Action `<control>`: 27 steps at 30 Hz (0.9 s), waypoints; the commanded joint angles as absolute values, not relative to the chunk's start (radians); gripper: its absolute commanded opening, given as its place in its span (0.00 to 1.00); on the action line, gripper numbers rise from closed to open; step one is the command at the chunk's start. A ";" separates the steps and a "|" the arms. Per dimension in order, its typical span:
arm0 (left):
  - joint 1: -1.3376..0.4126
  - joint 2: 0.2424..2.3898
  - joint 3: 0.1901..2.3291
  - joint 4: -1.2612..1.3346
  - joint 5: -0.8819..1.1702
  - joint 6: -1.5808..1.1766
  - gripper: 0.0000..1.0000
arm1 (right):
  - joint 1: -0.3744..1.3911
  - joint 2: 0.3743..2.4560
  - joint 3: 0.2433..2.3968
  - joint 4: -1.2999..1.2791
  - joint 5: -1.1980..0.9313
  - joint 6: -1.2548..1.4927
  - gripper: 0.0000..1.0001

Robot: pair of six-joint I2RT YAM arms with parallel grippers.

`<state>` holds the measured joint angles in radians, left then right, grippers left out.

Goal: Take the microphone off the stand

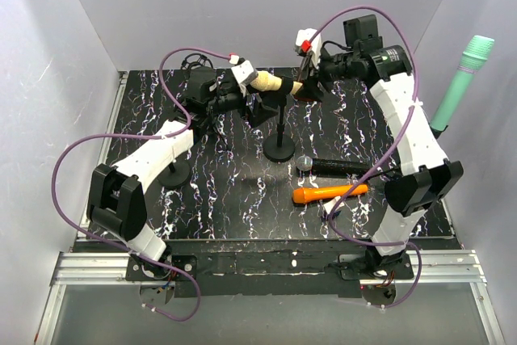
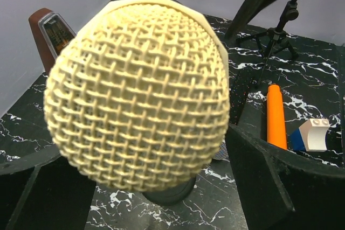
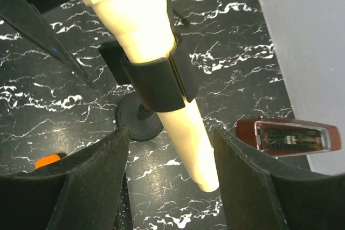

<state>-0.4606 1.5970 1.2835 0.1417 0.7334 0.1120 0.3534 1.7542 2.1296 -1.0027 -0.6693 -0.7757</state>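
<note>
Top external view: counted four microphones. Cream microphone [image 1: 273,82] sat in clip [image 3: 156,82] of stand [image 1: 279,131]; black microphone [image 1: 339,166] and orange microphone [image 1: 331,193] lay flat on table [image 1: 242,199]; green microphone [image 1: 460,82] leaned at right wall [image 1: 485,159]. One metronome [image 3: 288,137]. Could read no writing. Cream one's long axis ran left-right, head toward my left claw [image 1: 246,98], tail toward my right claw [image 3: 171,133]. Both claws stood apart around it, not clamped.
</note>
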 commanded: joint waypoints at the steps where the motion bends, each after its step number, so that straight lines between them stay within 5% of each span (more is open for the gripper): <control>1: -0.465 1.591 1.290 0.163 0.733 0.130 0.88 | 0.354 1.785 2.105 -1.017 -0.695 -0.853 0.70; 6: -0.477 1.604 1.313 0.121 0.775 0.169 0.76 | 0.354 1.861 2.161 -0.983 -0.692 -0.844 0.69; 12: -0.489 1.608 1.315 0.080 0.779 0.212 0.43 | 0.356 1.879 2.168 -1.020 -0.736 -0.836 0.59; 19: -0.488 1.575 1.322 0.048 0.762 0.210 0.00 | 0.357 1.830 2.086 -1.011 -0.795 -0.718 0.21; 22: -0.482 1.551 1.327 0.006 0.775 0.213 0.00 | 0.357 1.795 2.072 -0.968 -0.802 -0.652 0.03; 27: -0.462 1.514 1.341 -0.103 0.798 0.235 0.00 | 0.347 1.671 1.984 -0.677 -0.703 -0.471 0.01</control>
<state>-0.4667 1.5913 1.3148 0.0216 0.7712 0.1894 0.3557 1.8244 2.0174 -0.9600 -0.7315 -0.7227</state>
